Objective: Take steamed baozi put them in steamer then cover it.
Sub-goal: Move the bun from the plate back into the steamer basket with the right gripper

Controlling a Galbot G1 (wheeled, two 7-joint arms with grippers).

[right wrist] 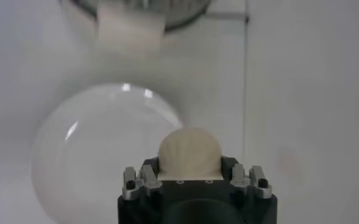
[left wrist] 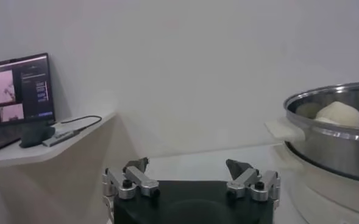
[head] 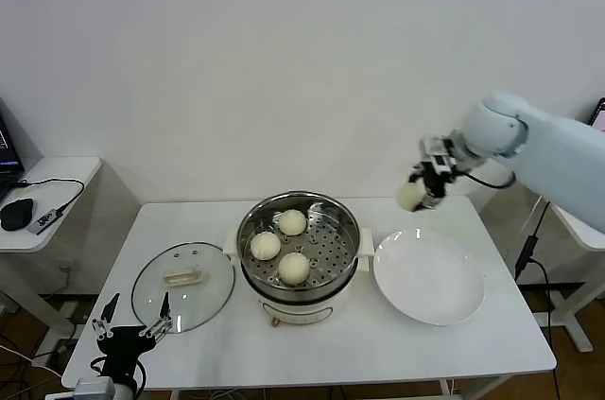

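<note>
The steamer (head: 248,239) stands mid-table with three baozi (head: 292,222) (head: 266,246) (head: 295,269) on its perforated tray. My right gripper (head: 419,194) is raised above the table's back right, over the far edge of the white plate, shut on the fourth baozi (head: 411,195); in the right wrist view that baozi (right wrist: 189,152) sits between the jaws above the plate. The glass cover (head: 182,286) lies flat on the table left of the steamer. My left gripper (head: 132,328) hangs open and empty at the front left corner; in the left wrist view it (left wrist: 188,172) faces the wall, with the steamer at the right edge.
An empty white plate (head: 430,277) lies right of the steamer; it also shows in the right wrist view (right wrist: 88,152). A side table (head: 38,194) with a mouse and cables stands at the left. A laptop (left wrist: 17,91) shows in the left wrist view.
</note>
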